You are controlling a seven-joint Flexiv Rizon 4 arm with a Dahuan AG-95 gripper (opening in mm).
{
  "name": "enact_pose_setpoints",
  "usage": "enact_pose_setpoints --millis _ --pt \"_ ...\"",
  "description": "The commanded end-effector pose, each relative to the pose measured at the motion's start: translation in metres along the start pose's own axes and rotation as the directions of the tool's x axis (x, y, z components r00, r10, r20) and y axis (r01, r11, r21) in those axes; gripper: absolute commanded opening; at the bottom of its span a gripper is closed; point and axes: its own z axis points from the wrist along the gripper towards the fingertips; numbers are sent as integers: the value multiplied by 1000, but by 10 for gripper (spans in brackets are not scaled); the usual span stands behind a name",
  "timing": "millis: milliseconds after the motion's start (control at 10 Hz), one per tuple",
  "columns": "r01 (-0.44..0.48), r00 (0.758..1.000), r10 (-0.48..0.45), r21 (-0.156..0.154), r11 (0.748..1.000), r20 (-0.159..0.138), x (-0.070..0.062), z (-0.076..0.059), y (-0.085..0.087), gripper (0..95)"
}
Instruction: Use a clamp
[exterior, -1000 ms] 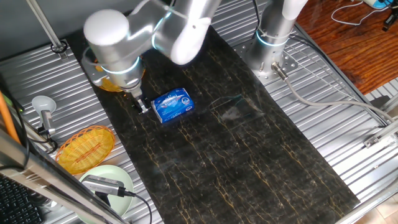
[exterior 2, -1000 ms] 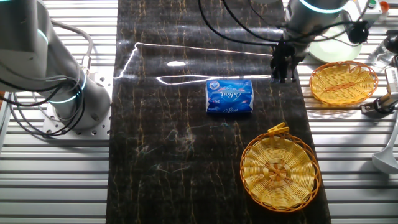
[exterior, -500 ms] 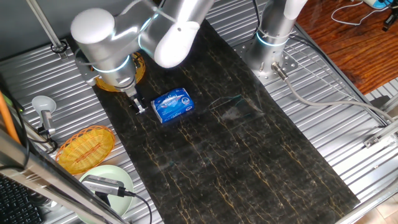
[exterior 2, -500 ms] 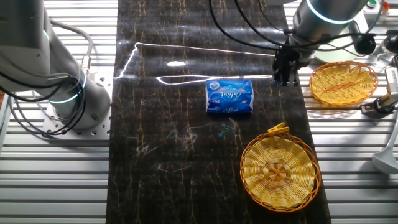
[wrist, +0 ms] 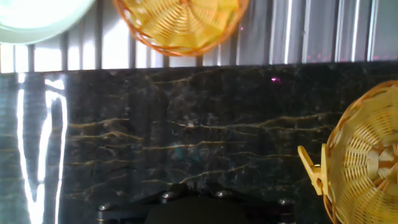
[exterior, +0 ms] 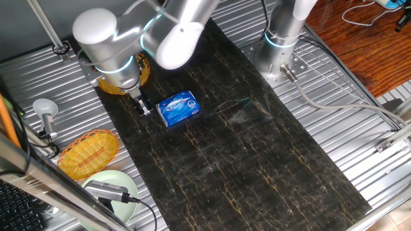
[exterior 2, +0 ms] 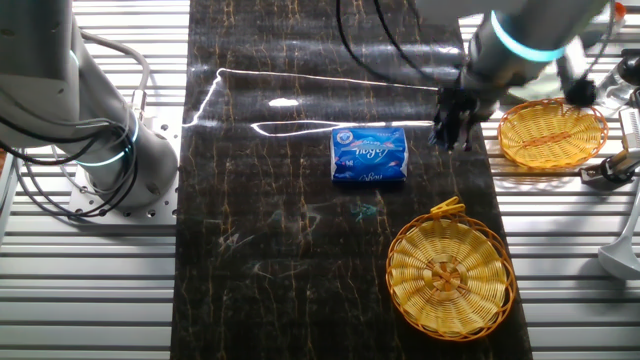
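The clamp [exterior 2: 447, 208] is a tiny yellow-orange clip sitting on the far rim of the nearer wicker basket [exterior 2: 400, 290]. It also shows at the right of the hand view [wrist: 311, 169], on that basket's rim [wrist: 348, 149]. My gripper [exterior 2: 447, 128] hangs low over the black mat, right of the blue-and-white packet [exterior 2: 369, 154] and a short way beyond the clamp. Its dark fingers look closed together and hold nothing. In one fixed view the gripper [exterior: 142, 108] is just left of the packet [exterior: 179, 108]; the clamp is hidden there behind the arm.
A second wicker basket [exterior 2: 552, 130] stands right of the gripper, also at the top of the hand view [wrist: 180, 22]. A pale bowl [exterior: 109, 186] and a tool lie at the table's front left. Another robot base [exterior 2: 110, 150] stands beside the mat.
The arm has shifted a little away from the packet's side and the hand has dropped and tilted slightly toward the basket with the clamp. The packet and clamp have not moved.
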Motion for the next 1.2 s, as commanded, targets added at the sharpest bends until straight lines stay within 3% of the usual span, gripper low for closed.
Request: enact_pose_setpoints --millis 100,1200 --pt "-8 1000 9 -19 1000 3 7 20 -7 0" --pt "17 1000 -17 -14 1000 -6 9 16 -10 0"
